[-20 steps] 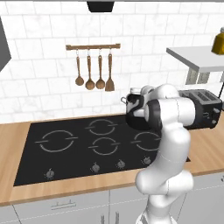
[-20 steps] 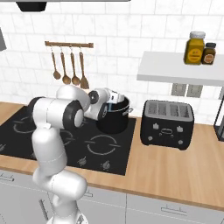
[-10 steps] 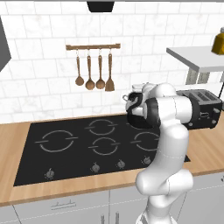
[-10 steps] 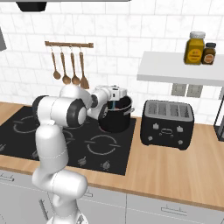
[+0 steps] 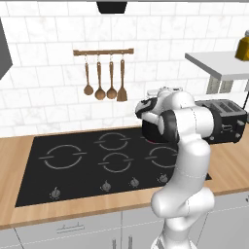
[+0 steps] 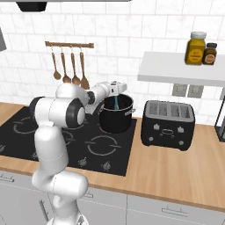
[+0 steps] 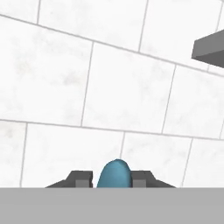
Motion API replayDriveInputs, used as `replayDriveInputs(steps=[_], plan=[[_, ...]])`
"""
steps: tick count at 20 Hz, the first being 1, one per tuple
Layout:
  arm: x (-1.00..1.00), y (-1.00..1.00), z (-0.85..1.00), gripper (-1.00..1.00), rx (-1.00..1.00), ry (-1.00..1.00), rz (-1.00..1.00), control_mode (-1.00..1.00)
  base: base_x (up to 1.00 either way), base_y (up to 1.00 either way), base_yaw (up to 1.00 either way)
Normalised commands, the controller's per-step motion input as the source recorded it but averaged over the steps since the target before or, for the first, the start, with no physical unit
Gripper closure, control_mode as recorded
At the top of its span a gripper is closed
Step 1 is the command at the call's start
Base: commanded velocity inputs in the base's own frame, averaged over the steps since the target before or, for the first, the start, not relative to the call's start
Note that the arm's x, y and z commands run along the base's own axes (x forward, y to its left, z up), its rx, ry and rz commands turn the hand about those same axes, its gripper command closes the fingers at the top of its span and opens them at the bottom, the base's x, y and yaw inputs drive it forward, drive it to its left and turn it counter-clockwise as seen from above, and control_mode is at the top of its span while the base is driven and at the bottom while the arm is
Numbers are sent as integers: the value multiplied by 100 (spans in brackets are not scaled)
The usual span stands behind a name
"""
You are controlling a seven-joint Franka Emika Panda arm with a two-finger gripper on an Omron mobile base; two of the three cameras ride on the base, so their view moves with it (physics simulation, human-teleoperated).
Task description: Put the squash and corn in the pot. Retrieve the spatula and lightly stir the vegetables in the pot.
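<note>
At the hand view's bottom centre, the gripper [image 6: 115,91] clamps the light, stiff spatula [image 6: 116,103] by its thin handle above the pot [image 6: 116,115].

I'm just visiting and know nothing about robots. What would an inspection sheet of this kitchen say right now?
Surface: wooden counter with a black cooktop.
Job's things: pot on the cooktop's back burner; spatula hanging into it; squash and corn not visible.
Clutter: black toaster beside the pot.
Grippers: gripper shut on the spatula, above the pot.
Cables: nothing seen.
Surroundings: wooden spoons on a wall rail; jars on a shelf.
</note>
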Motion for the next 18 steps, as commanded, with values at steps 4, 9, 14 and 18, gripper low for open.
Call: replayDriveInputs(steps=[4, 9, 14, 18], plan=[[-21, 0, 24, 100, -4, -2, 0, -100, 0, 0, 0], [-25, -4, 35, 100, -9, -16, -1, -100, 0, 0, 0], [-2, -12, 12, 100, -9, -11, -1, -100, 0, 0, 0], [29, -3, -37, 100, -8, 1, -3, -100, 0, 0, 0]])
